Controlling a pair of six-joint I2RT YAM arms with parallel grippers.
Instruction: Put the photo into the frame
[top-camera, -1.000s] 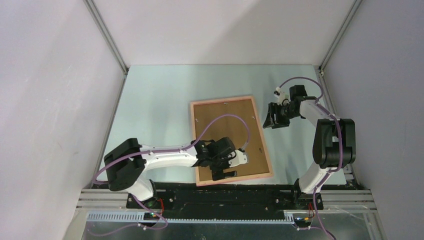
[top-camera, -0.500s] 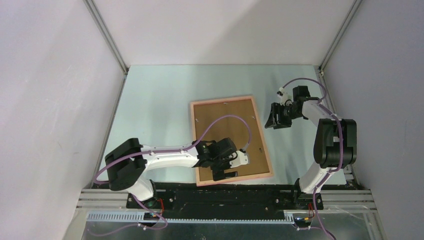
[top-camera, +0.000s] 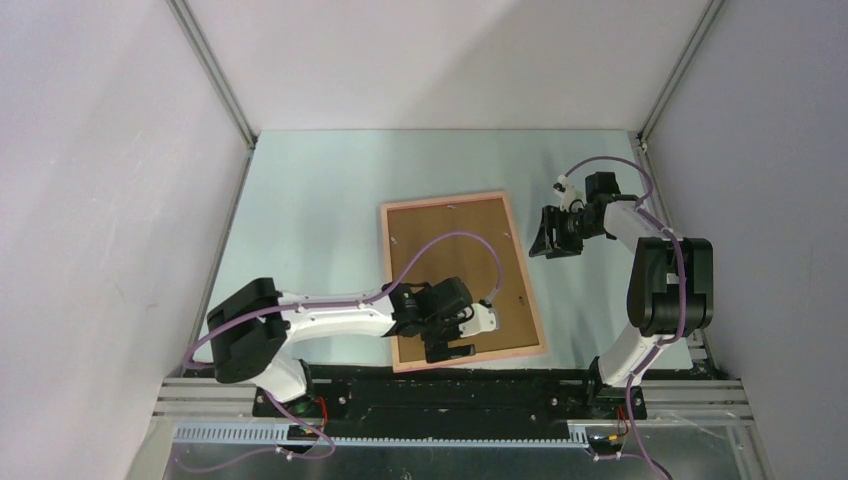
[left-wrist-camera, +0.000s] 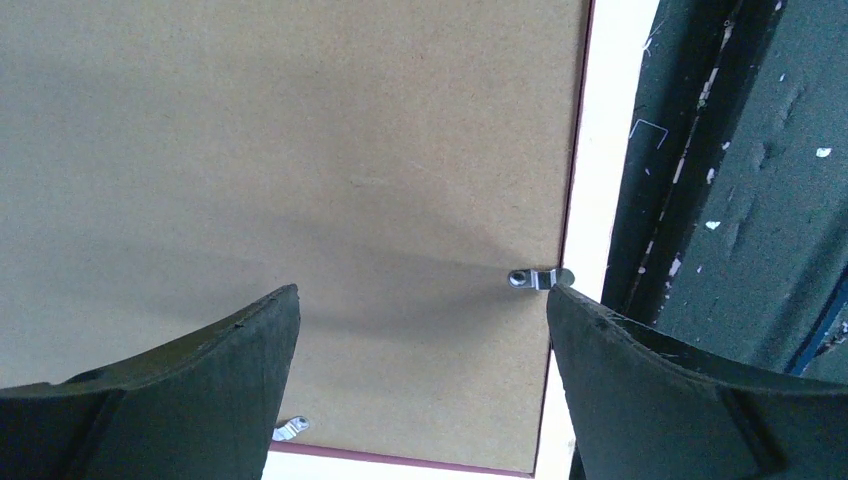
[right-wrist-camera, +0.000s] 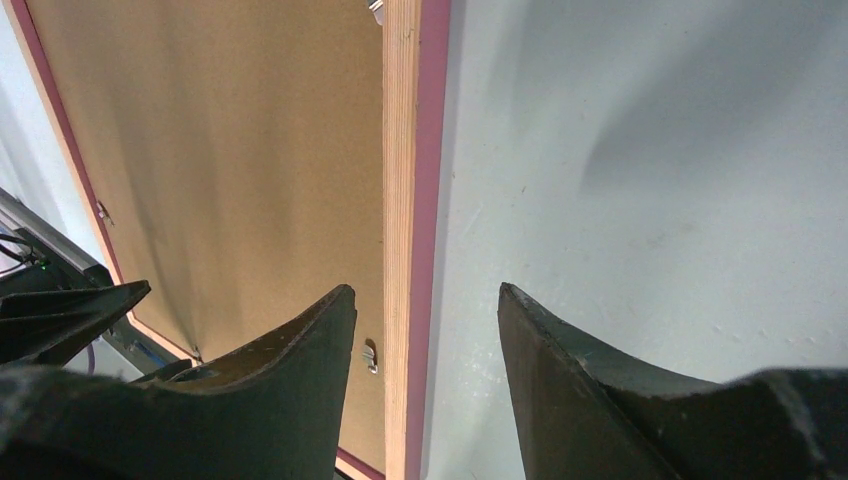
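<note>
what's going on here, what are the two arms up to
The frame lies face down on the table with a brown backing board set in it. The left fingers hover open over its near left corner, by a small metal clip. The right fingers hang open by the frame's right rail, holding nothing. No photo is in sight.

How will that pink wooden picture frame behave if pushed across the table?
The pink wooden picture frame probably slides flat, not tipping: it lies low on the smooth pale table. Likely stiff, since layered wood rails hold a brown backing board. Probably light, the rails being thin.
</note>
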